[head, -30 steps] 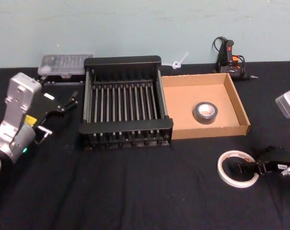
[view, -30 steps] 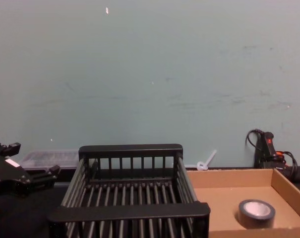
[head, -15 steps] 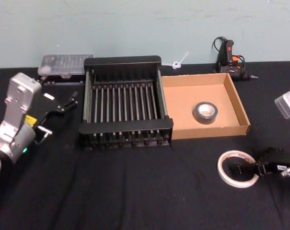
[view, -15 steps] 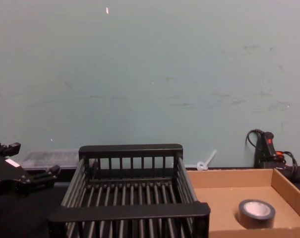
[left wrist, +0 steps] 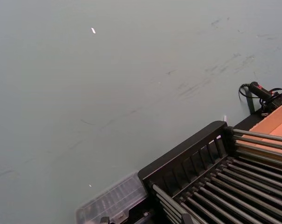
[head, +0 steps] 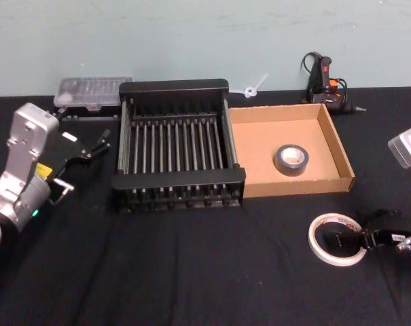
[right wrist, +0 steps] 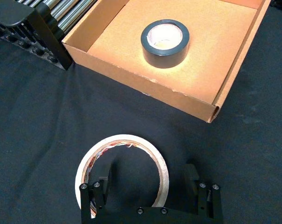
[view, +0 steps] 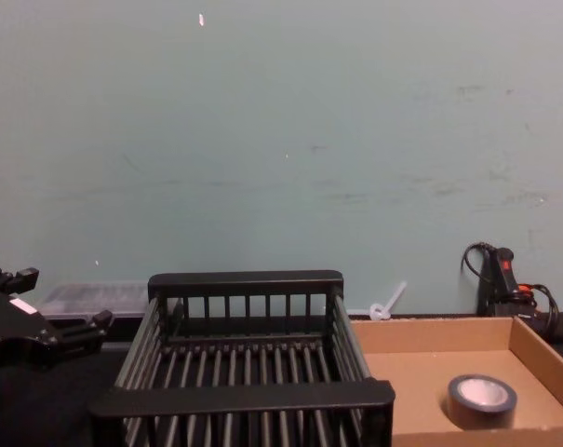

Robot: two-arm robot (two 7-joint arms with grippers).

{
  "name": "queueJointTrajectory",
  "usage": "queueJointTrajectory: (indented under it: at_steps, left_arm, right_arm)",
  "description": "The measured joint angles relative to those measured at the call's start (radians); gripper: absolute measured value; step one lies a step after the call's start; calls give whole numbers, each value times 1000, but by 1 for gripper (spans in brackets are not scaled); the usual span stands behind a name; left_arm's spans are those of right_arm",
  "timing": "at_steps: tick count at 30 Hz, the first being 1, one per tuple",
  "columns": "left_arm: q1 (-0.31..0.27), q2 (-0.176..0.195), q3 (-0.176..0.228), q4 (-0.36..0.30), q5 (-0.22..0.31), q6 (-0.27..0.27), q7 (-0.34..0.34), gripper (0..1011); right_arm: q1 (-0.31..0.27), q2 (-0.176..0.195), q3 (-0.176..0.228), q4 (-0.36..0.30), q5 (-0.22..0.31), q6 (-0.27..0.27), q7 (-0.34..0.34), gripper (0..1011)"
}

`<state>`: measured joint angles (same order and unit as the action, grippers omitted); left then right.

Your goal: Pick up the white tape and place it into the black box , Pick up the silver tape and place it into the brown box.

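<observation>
Right end effector low over the black cloth tabletop, near right; fingers spread wide, straddling the near edge of the flat white tape ring, not clamped. Dull grey-silver tape roll lies flat in the shallow tan cardboard tray. Black slatted plastic crate touches the tray's left wall. Left end effector left of the crate, fingers open.

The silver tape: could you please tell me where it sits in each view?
Head view: silver tape right of centre, inside the brown box.
Chest view: lower right, in the same box.
Right wrist view: upper middle, on the box floor.
Left wrist view: not in it.
Shared landmark: the black box beside the brown box.
</observation>
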<state>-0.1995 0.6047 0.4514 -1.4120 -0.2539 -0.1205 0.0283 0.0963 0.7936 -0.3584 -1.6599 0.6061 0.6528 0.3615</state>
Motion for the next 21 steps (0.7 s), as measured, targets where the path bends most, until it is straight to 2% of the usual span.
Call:
queueJointTrajectory:
  at_steps: [21]
  left_arm:
    - [0, 0, 0, 0, 0, 0, 0, 1001]
  right_arm:
    - [8, 4, -16, 7, 10, -5, -5, 1002]
